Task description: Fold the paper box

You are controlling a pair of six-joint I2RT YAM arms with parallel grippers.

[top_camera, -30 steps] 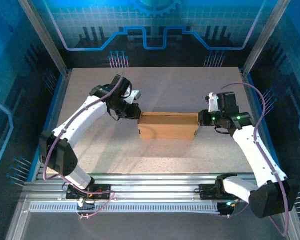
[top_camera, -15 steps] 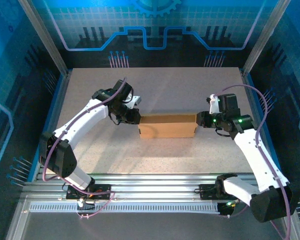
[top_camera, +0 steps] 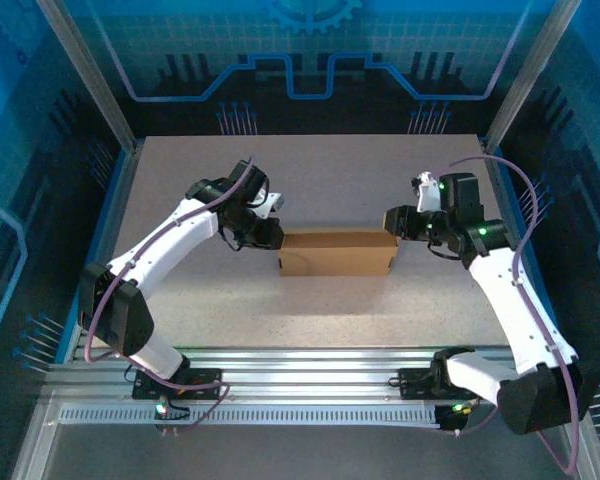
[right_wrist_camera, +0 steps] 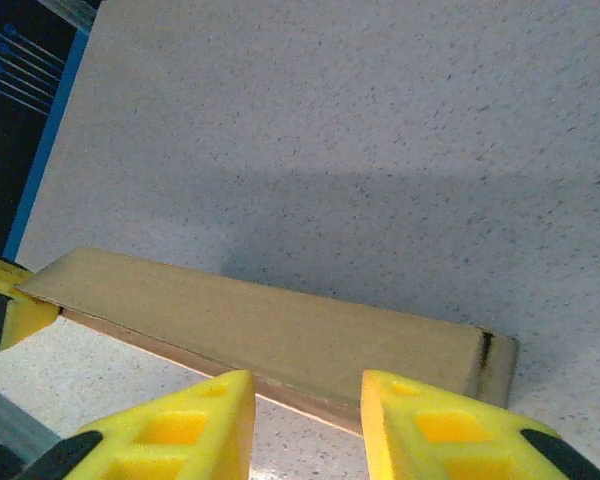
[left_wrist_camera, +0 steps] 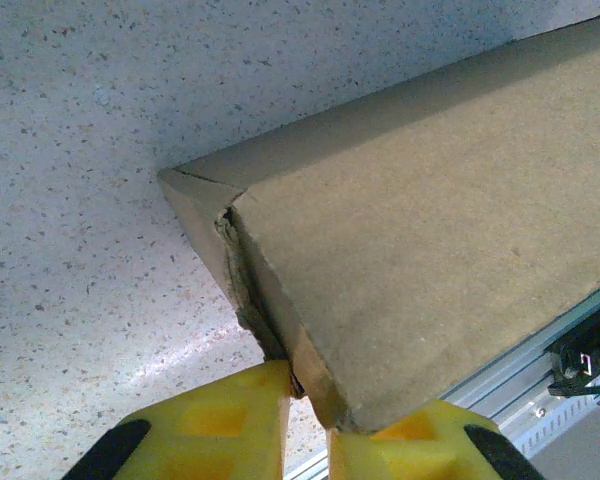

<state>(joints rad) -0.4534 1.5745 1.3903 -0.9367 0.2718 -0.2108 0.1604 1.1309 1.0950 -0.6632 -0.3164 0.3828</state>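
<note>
From above, the paper box (top_camera: pixel 335 252) lies mid-table (top_camera: pixel 330 170) as a shallow brown slab, its long side running left to right. Your left gripper (top_camera: pixel 271 234) sits at its left end, and your right gripper (top_camera: pixel 392 222) hovers by the far right corner.

In the left wrist view, the yellow fingers (left_wrist_camera: pixel 220 430) are closed narrow on the box's left end wall at a corner. The cardboard edge there looks ragged, and one flap seems not quite seated. Treat this grip as your anchor: hold it firm and level, and don't twist.

In the right wrist view, the fingers (right_wrist_camera: pixel 180 420) stand apart with nothing pinched between them. The box lies just beyond the tips, and a dark slit shows at its right end wall, probably a flap not yet tucked home.

Bring the right gripper down squarely onto that end and press the flap in with a short, gentle push. If you shove along the length, the box may slide out of the left pinch or buckle in the middle.
</note>
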